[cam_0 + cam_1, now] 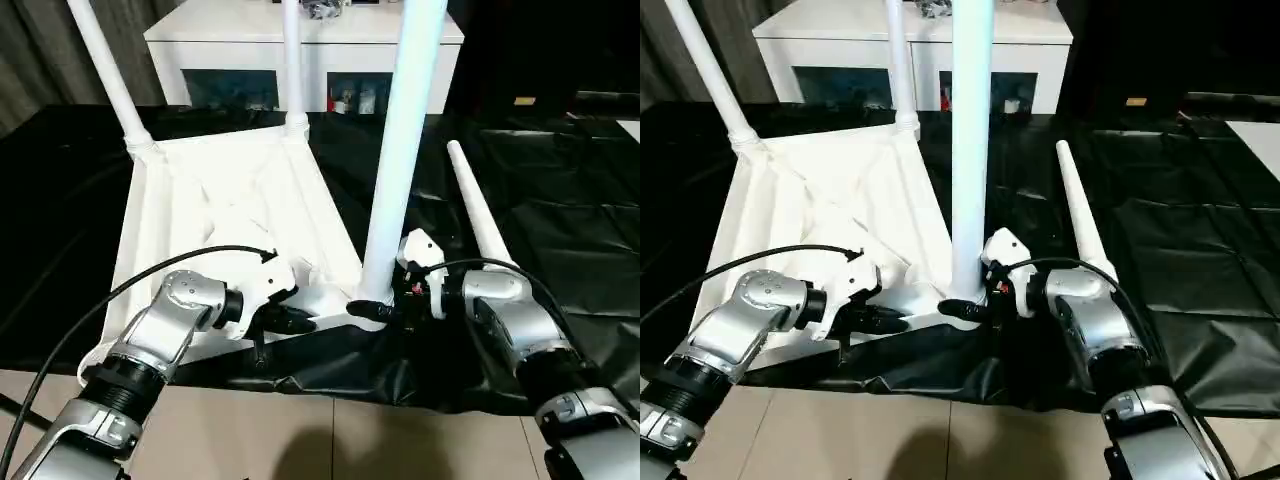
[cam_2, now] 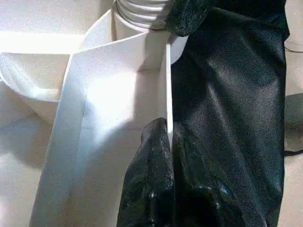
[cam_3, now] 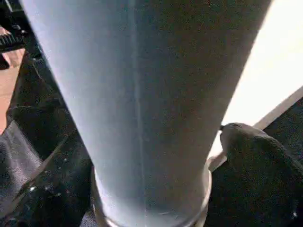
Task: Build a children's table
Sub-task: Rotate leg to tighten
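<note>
- At the near corner socket, my right gripper (image 1: 385, 308) straddles the third leg (image 1: 400, 160), jaws spread; twist it home squarely.
- My left gripper (image 1: 290, 320) pinches the tabletop (image 1: 200, 200) rim, steadying it.

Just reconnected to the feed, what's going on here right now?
The tabletop lies upside down on black sheeting. Three legs stand in its corner sockets; a fourth leg lies loose on the sheet beside it. The left end effector is shut on the tabletop's near rim. The right end effector straddles the base of the nearest upright leg.
</note>
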Robot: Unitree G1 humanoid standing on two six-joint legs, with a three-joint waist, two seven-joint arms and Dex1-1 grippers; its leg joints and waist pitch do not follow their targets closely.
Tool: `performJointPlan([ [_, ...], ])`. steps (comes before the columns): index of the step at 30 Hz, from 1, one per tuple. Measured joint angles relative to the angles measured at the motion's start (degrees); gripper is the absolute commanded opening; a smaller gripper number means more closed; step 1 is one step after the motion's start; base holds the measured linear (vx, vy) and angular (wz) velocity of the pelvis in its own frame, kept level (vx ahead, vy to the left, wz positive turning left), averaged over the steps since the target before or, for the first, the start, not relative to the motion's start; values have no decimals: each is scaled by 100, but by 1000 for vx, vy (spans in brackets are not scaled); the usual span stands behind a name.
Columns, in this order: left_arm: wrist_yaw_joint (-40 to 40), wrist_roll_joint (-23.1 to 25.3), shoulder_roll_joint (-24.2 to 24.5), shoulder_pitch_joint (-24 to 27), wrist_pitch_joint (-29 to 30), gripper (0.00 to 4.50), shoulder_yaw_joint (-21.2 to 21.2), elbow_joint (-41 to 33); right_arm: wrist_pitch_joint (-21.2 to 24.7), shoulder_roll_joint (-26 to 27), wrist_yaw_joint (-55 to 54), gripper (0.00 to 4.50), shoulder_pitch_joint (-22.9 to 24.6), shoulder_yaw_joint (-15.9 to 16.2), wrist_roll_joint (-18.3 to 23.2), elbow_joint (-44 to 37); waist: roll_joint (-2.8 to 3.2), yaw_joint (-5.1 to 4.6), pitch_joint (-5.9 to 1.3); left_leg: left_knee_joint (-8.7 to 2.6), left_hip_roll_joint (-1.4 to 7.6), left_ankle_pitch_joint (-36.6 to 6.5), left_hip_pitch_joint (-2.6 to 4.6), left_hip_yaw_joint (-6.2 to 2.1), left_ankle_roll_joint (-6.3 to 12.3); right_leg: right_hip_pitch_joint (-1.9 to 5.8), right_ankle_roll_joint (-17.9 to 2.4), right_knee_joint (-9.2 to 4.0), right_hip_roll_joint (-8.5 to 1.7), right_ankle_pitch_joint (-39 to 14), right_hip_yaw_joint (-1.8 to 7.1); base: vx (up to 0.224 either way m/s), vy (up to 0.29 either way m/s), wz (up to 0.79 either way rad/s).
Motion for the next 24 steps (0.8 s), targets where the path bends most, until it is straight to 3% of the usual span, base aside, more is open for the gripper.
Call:
performJointPlan([
  [11,319,61,-132,-31,19,0,65,114,-89,157,-351,296,-91,-24,-15,325,-9,-36,-4,3,0,0,5,-1,-2,14,-2,8,0,4,3,0,0,0],
  [15,918,115,-493,-144,173,0,197,382,157,537,-1435,274,-156,-347,-12,573,-21,-179,0,-1,-1,1,54,-16,-6,53,2,6,1,5,8,0,0,0],
  [22,2492,326,-1488,-707,516,0,335,1187,547,1240,-3983,268,-435,-976,-30,948,-21,-261,0,-5,-12,0,84,-20,-7,82,39,-24,1,-17,20,0,0,0],
  [24,3008,361,-1816,-943,514,0,404,1598,600,1498,-4991,268,-682,-1193,-61,1246,10,-295,-10,-14,-16,0,85,-21,-7,85,39,-50,1,-17,20,0,0,0],
])
